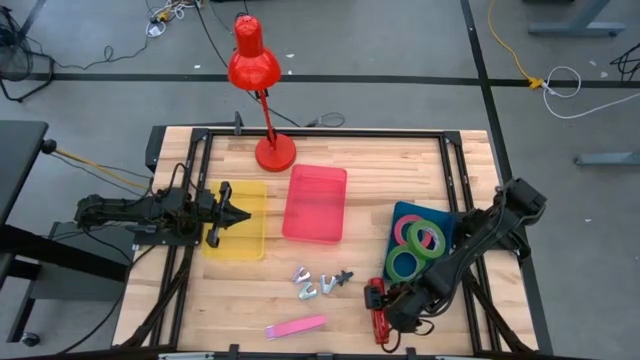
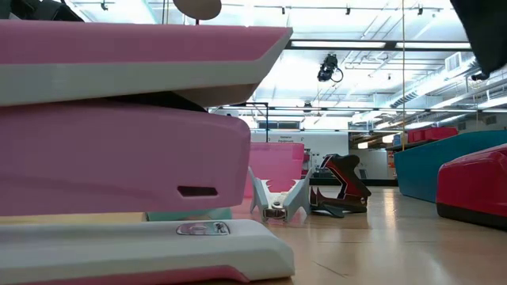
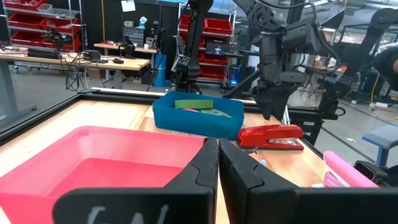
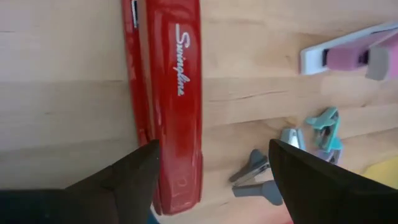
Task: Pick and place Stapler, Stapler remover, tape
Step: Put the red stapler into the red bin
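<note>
A red stapler (image 1: pixel 377 311) lies flat on the table near its near edge and also shows in the right wrist view (image 4: pixel 176 93). My right gripper (image 4: pixel 214 171) is open just above it. The stapler's end lies between the fingers, close beside one finger (image 4: pixel 134 180). A pink stapler (image 1: pixel 296 327) lies at the near edge. Several staple removers (image 1: pixel 318 281) lie at mid-table. Two green tape rolls (image 1: pixel 427 237) and a pinkish-red one (image 1: pixel 404 229) lie in a blue tray (image 1: pixel 400 212). My left gripper (image 1: pixel 236 213) is shut and empty over a yellow tray (image 1: pixel 250 235).
A pink-red tray (image 1: pixel 315 203) stands at mid-table. A red desk lamp (image 1: pixel 262 90) stands at the far edge, its base (image 1: pixel 275 154) on the table. A dark metal frame (image 1: pixel 320 133) rims the tabletop. Bare wood lies between the staple removers and the pink stapler.
</note>
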